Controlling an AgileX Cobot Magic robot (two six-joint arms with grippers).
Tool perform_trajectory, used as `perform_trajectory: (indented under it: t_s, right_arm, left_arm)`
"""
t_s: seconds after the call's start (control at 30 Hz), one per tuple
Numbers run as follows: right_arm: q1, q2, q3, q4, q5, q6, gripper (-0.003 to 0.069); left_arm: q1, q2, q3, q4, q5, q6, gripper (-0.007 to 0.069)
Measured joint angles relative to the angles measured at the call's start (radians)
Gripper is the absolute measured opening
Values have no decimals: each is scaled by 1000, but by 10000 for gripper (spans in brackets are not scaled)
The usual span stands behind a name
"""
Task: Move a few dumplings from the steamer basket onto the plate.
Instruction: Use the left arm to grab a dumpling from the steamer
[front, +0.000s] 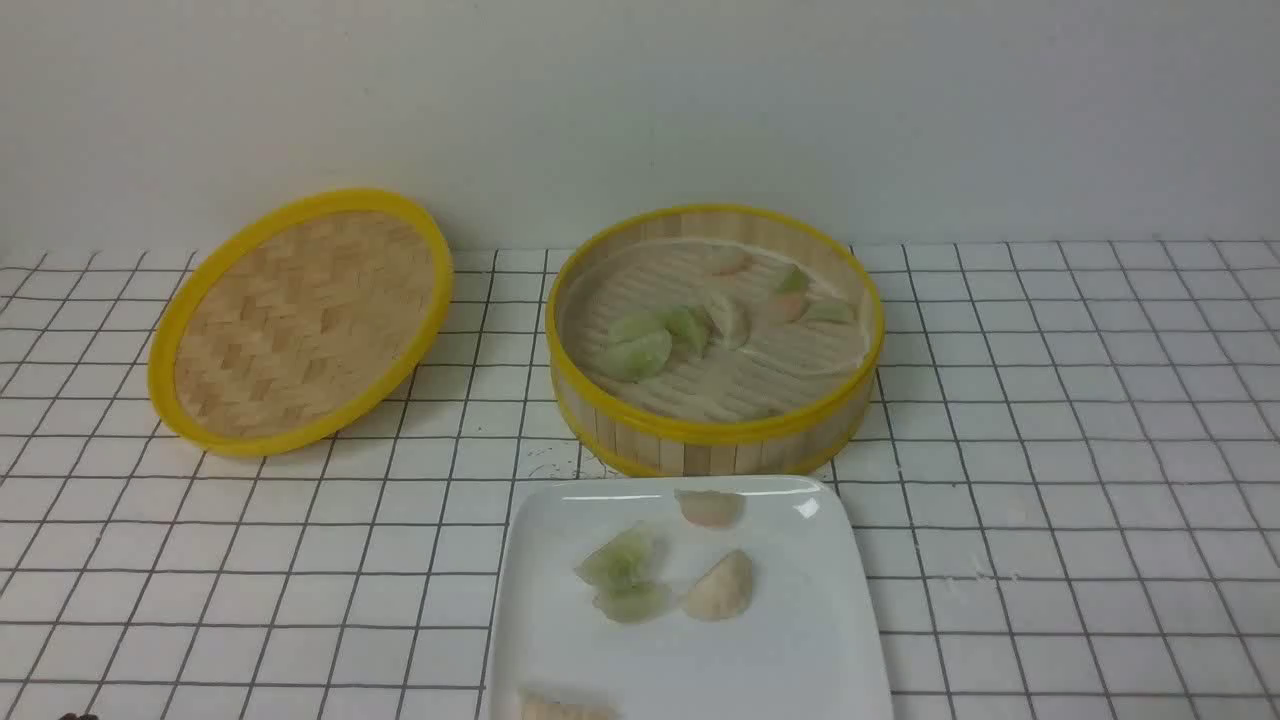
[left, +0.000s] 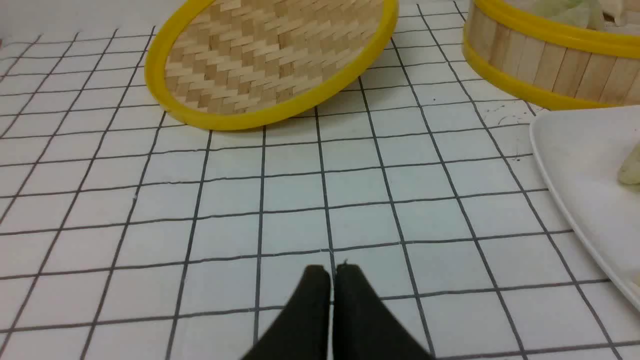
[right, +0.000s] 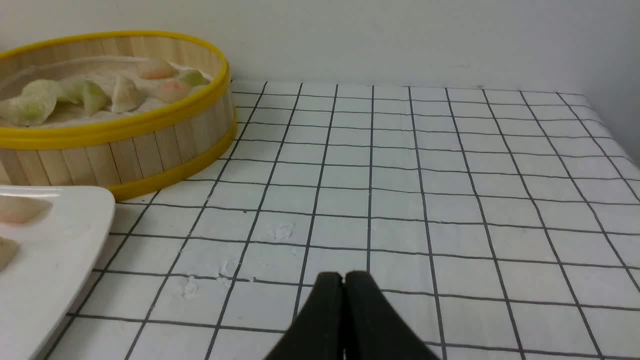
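Both the left gripper (left: 332, 270) and right gripper (right: 344, 277) were clenched empty over the tabletop (front: 1050, 500), outside the front view, while dumplings (front: 640, 350) lay in the steamer basket (front: 715, 432) at frame centre, just above the plate (front: 800, 640) at bottom centre, right arm probably slightly nearer.

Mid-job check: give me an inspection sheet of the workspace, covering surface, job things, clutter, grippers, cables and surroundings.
Surface: white grid-tiled table, with faint scuffs near the steamer's front.
Job's things: steamer upright and open, with several dumplings inside. The plate sits just in front of it and holds five more, one cut off at the picture's edge.
Clutter: lid left of the steamer, tilted, woven side showing.
Grippers: left gripper shut, empty, low over bare table. Right gripper the same.
Cables: nothing seen.
Surroundings: plain pale wall behind the table.
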Motion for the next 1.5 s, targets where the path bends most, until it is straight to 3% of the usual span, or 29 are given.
perform_trajectory:
  t_s: [0.83, 1.0, 1.13, 1.33, 1.4, 1.5]
  right_arm:
    - [0, 0, 0, 0, 0, 0, -10]
    - [0, 0, 0, 0, 0, 0, -10]
    - [0, 0, 0, 0, 0, 0, -10]
    - [0, 0, 0, 0, -1, 0, -10]
    - [0, 0, 0, 5, -12, 0, -10]
    - [0, 0, 9, 125, -132, 62, -10]
  left_arm:
    - [0, 0, 2, 16, -20, -3, -6]
    - [0, 0, 4, -72, -185, -90, -6]
    - [0, 0, 4, -242, -411, -184, -6]
    - [0, 0, 3, -348, -723, -246, -6]
    - [0, 0, -8, -356, -746, -263, -6]
    - [0, 27, -157, -358, -686, -294, -6]
